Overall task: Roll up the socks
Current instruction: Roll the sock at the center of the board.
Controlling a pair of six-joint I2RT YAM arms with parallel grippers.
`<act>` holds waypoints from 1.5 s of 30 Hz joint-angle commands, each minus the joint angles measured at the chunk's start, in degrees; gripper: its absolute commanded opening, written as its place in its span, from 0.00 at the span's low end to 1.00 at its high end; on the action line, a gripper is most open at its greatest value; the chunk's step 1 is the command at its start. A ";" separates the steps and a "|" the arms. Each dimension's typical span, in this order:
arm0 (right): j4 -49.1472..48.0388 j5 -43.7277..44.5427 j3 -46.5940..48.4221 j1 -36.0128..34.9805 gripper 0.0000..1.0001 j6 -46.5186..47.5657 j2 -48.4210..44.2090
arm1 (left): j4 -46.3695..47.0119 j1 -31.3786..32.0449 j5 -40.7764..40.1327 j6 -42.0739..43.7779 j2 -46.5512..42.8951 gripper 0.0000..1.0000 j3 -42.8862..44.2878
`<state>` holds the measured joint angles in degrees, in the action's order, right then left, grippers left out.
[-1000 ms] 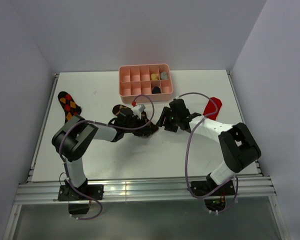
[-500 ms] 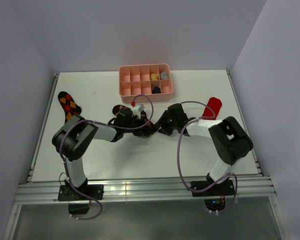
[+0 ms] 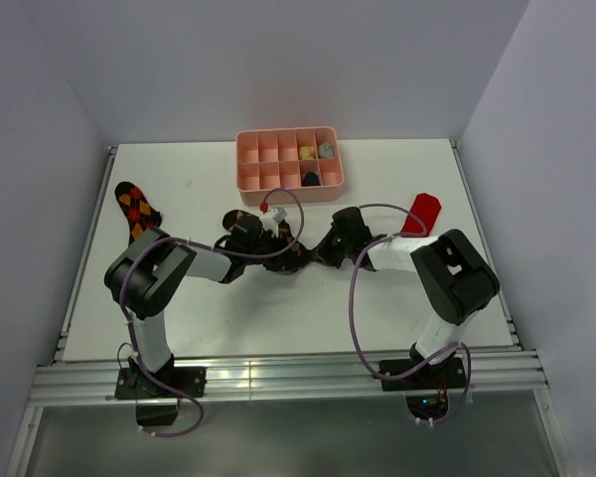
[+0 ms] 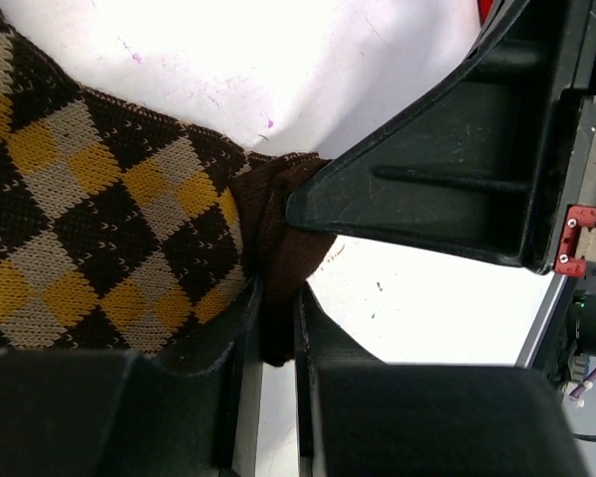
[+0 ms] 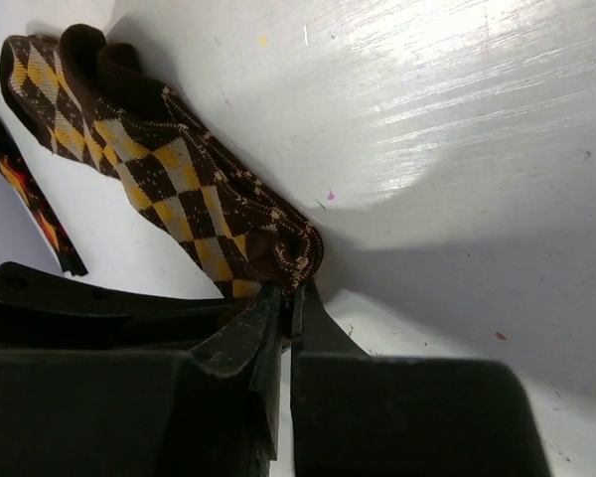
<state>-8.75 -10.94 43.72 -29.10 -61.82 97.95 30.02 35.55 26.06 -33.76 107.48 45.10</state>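
Note:
The black sock with tan argyle diamonds (image 3: 236, 217) lies at the table's middle, between my two grippers. In the left wrist view its diamond pattern (image 4: 89, 219) fills the left side, and my left gripper (image 4: 276, 328) is shut on its brown cuff. My right gripper (image 5: 288, 296) is shut on the curled edge at the same end of this sock (image 5: 169, 174). From above the two grippers, left (image 3: 286, 250) and right (image 3: 321, 250), nearly meet tip to tip. The red-orange argyle sock (image 3: 136, 207) lies flat at the far left. The plain red sock (image 3: 422, 212) lies at the right.
A pink compartment tray (image 3: 288, 133) stands at the back centre, with small rolled items in a few right-hand cells. The right gripper's black body (image 4: 457, 169) sits close above the left jaws. A strip of the red-orange sock (image 5: 30, 199) shows at the right wrist view's left edge.
My right gripper moved left to the tan argyle sock's end and shut on it. The left gripper kept its grip and place.

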 commanded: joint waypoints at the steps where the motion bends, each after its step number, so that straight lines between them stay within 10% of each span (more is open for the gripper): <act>1: 5.67 3.29 2.15 -0.34 0.00 1.79 0.40 | -1.99 0.05 0.13 0.62 -1.39 0.16 -2.91; 8: 17.17 6.72 8.03 -0.43 0.00 4.60 -0.66 | -0.41 4.68 -15.93 12.46 -16.48 0.47 -9.06; 21: 25.19 7.78 12.79 -0.52 0.00 5.31 -0.57 | 21.19 19.81 -33.80 39.28 -16.44 0.55 -16.89; 45: 25.89 5.06 13.40 -0.60 0.00 6.01 -1.10 | 35.80 24.47 -43.11 51.68 -4.21 0.65 -14.87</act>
<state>16.23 -5.58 55.24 -29.65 -56.49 97.91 60.73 58.26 -13.30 14.20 102.28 28.12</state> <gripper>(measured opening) 0.030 0.654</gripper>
